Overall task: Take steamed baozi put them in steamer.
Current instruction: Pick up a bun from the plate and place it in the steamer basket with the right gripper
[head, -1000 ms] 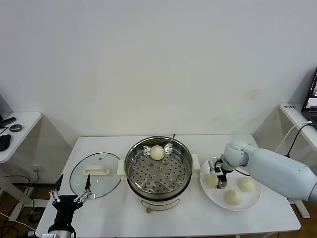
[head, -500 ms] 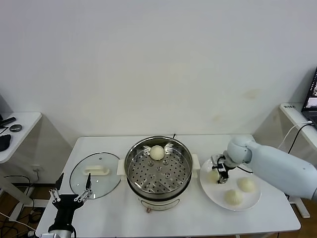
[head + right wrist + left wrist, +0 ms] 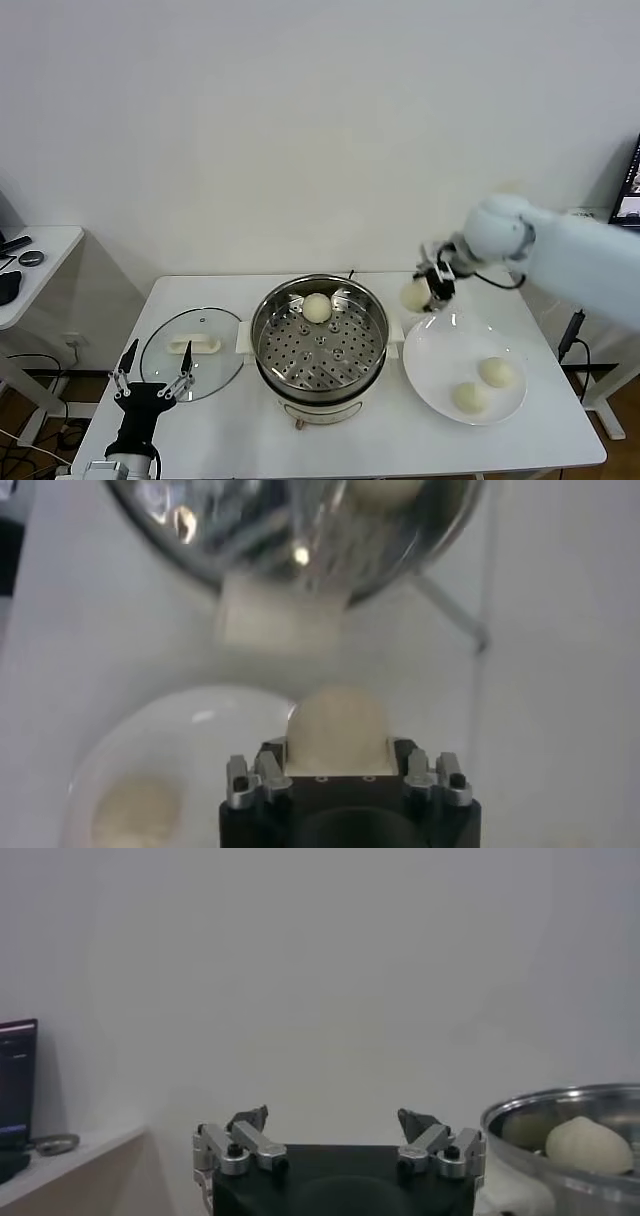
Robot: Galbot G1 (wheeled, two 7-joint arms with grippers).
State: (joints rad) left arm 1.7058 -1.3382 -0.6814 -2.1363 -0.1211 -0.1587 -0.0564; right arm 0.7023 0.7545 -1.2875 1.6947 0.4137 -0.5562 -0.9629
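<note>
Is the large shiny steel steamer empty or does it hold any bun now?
Not empty: one pale round bun lies on the perforated tray of the steel steamer, at its far side. The round glass lid lies on the table beside it.

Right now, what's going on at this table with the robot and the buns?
The right end effector is shut on a steamed baozi, held in the air between the white plate and the steamer. One baozi already sits on the steamer's perforated tray, and two more remain on the plate. The left end effector hangs open near the glass lid, idle.
</note>
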